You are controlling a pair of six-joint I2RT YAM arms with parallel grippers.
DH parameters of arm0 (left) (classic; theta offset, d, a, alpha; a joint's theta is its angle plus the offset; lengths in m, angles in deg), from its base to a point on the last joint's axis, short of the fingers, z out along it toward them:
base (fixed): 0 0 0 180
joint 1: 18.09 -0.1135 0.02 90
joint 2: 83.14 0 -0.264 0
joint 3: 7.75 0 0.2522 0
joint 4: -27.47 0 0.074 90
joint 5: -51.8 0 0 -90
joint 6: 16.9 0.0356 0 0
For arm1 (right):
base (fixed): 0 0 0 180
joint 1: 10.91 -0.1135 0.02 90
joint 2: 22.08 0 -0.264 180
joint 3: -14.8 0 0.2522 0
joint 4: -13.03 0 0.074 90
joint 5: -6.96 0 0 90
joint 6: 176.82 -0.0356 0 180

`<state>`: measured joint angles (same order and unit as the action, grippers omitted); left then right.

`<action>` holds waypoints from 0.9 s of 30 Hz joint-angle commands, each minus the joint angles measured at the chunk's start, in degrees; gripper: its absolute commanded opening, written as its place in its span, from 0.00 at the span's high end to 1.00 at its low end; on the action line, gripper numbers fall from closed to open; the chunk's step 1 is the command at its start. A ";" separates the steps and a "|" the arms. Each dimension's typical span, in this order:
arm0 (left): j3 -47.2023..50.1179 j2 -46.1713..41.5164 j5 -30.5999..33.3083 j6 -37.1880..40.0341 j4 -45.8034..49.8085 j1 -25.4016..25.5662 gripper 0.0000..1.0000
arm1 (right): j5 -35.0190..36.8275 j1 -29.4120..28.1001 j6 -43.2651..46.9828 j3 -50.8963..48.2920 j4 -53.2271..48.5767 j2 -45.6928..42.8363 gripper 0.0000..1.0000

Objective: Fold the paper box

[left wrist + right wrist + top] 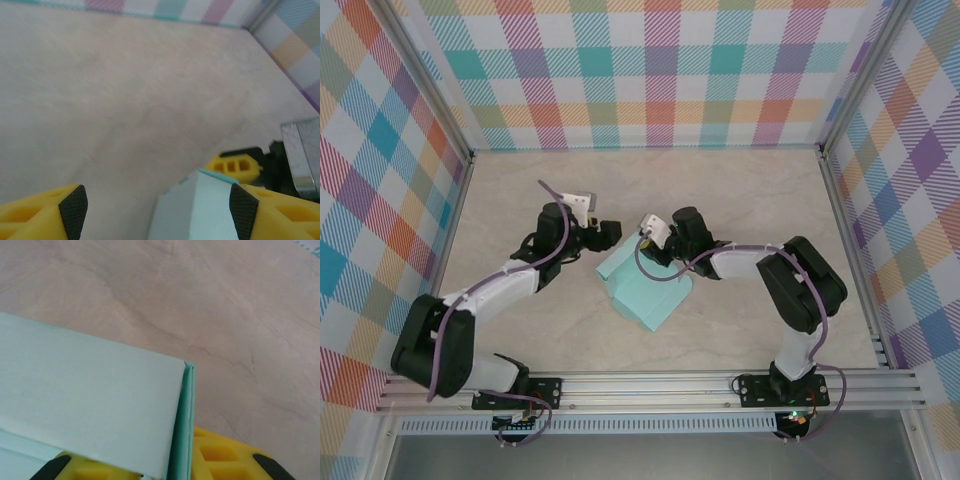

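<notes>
Pale mint paper box (pixel 650 295) lying near the middle of the bench (pixel 750 190), between the two arms. Turned slantwise when seen from above, with one corner pointing at the near edge. Partly folded up, so hard to pick out the long way. Far end tucked under the right gripper (pixel 642 250) and hidden there. Up close from the right wrist, just one flat panel and a thin folded edge, cut off at the left and the bottom. Right gripper down on that far end, with card lying between its yellow fingers (pixel 225 460). Fingers mostly cut off, so cannot tell if really pinching the card or only around it. Left gripper (pixel 610 235) just beside the far-left corner of the box, spread wide and holding nothing. Black pads (pixel 72 212) well apart, with the box corner low between them and touching neither. Blurry yellow finger of the right gripper just behind that corner.
</notes>
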<state>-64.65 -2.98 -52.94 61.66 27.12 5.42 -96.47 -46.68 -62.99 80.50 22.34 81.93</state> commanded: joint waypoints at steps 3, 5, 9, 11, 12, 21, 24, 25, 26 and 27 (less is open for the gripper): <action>-3.16 5.70 -11.38 -1.18 3.93 1.14 0.25 | -3.81 -1.22 2.68 1.32 0.92 1.84 0.70; -4.03 7.37 -11.55 -0.82 4.49 1.71 0.27 | -1.70 -1.62 2.65 0.99 1.64 1.84 0.68; -5.54 10.62 -10.22 -0.76 6.51 2.16 0.37 | 4.85 -3.08 1.65 -0.04 3.10 1.75 0.65; -5.65 11.56 -10.57 -0.95 5.90 2.28 0.43 | 9.91 -4.40 1.55 0.13 2.52 1.87 0.63; -5.73 11.76 -10.38 -1.01 5.98 2.32 0.45 | 11.86 -4.72 0.95 0.46 1.77 1.87 0.63; -6.60 13.52 -9.49 -1.28 6.49 2.33 0.57 | 17.61 -5.36 -15.46 -5.27 7.55 0.64 0.61; -7.10 14.20 -9.97 -0.93 5.92 2.26 0.57 | 16.36 -5.39 -17.41 -8.76 16.42 2.35 0.61; -7.59 14.54 -10.28 -0.56 6.18 2.29 0.57 | 15.82 -5.39 -16.57 -8.90 17.98 3.03 0.60; -8.25 14.91 -10.67 -0.22 6.71 2.24 0.57 | 16.52 -5.34 -16.58 -8.10 17.79 3.76 0.61; -8.77 15.28 -11.23 -0.09 7.13 2.24 0.57 | 17.04 -5.37 -16.88 -7.62 17.46 4.24 0.61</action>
<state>-71.92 10.09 -63.85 60.54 31.52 7.45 -79.73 -51.88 -76.67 72.35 33.18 84.62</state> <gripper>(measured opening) 0.429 0.392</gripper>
